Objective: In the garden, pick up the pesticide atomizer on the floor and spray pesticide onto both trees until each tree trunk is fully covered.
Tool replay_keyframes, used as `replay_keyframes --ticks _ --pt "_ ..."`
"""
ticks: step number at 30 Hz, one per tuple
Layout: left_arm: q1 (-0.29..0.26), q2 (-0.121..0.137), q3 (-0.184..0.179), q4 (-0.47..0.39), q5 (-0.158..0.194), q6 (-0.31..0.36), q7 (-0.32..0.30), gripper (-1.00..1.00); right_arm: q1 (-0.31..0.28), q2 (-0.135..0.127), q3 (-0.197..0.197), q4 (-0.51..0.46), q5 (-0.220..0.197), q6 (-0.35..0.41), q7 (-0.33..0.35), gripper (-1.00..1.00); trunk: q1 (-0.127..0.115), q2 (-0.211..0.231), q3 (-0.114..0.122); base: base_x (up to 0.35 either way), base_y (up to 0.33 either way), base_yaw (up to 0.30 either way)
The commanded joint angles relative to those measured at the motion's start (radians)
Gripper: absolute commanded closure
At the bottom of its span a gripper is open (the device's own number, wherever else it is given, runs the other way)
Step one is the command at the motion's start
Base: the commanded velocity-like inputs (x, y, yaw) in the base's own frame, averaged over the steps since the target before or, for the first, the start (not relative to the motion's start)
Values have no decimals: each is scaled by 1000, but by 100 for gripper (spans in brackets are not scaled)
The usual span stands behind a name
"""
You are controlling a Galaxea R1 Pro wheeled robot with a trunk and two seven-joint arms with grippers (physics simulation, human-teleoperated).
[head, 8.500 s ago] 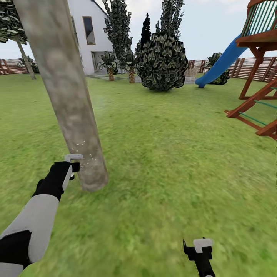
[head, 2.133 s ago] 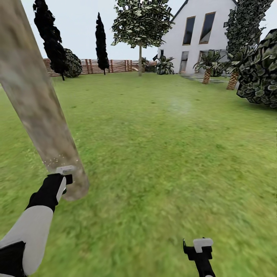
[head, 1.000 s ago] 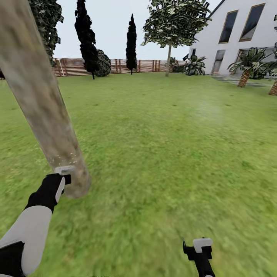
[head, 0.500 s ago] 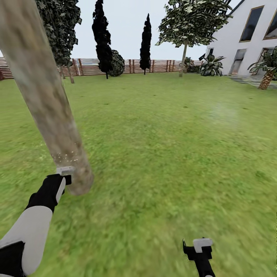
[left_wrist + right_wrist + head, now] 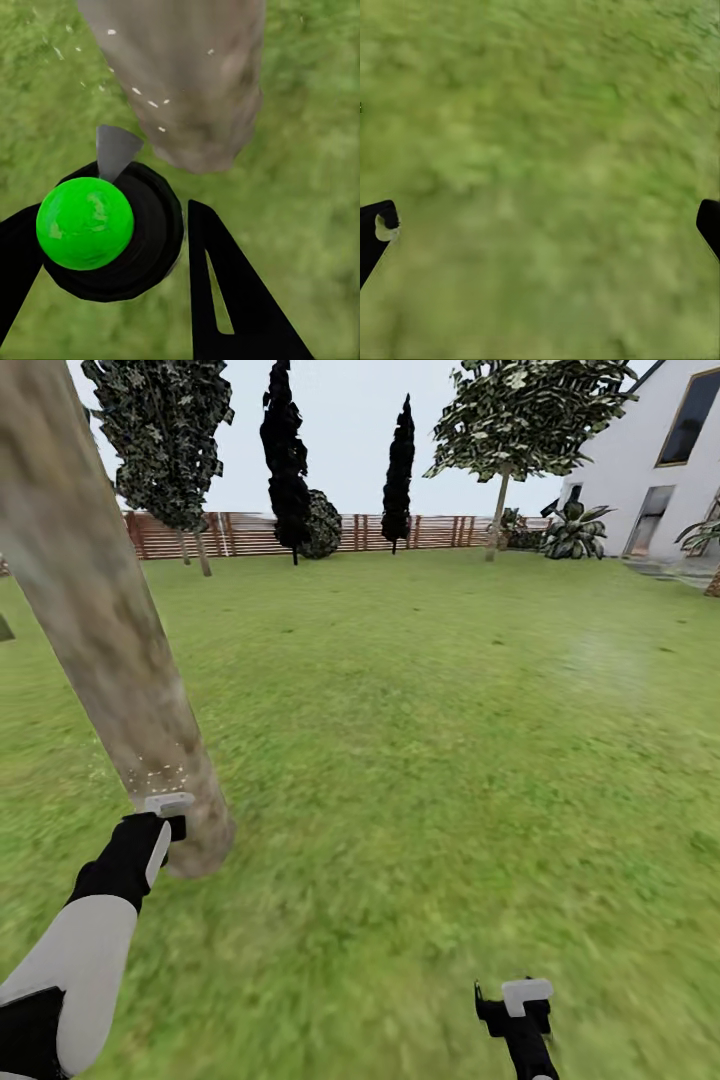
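The left end effector (image 5: pixel 112 247) is closed around the pesticide atomizer (image 5: pixel 94 225), nozzle aimed at the near tree trunk (image 5: pixel 120 660) at 10 o'clock. The right end effector (image 5: pixel 540 225) hangs spread wide, empty. Risk: droplets cluster low, so 1 band may stay uncovered.

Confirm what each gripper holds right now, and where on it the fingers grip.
Left gripper holds the pesticide atomizer, fingers either side of its black body below the green top. Right gripper is open over grass, holding nothing.
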Motion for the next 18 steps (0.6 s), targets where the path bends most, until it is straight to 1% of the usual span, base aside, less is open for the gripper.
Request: replay_keyframes --ticks 1,6,8,13,18 --pt "-1 -1 2 -1 -11 6 -4 100 0 0 5 0 9 1 -10 -100 0 0 -1 229 -209 275" --pt "5 0 3 1 -12 5 -4 100 0 0 5 0 9 1 -10 -100 0 0 -1 223 -209 276" --pt "38 2 6 1 -11 1 -2 100 0 0 5 0 9 1 -10 -100 0 0 -1 209 -209 276" --pt "94 5 11 3 -5 -5 -4 100 0 0 5 0 9 1 -10 -100 0 0 -1 226 -203 272" --pt "117 3 12 3 -2 -6 -3 100 0 0 5 0 9 1 -10 -100 0 0 -1 192 -219 49"
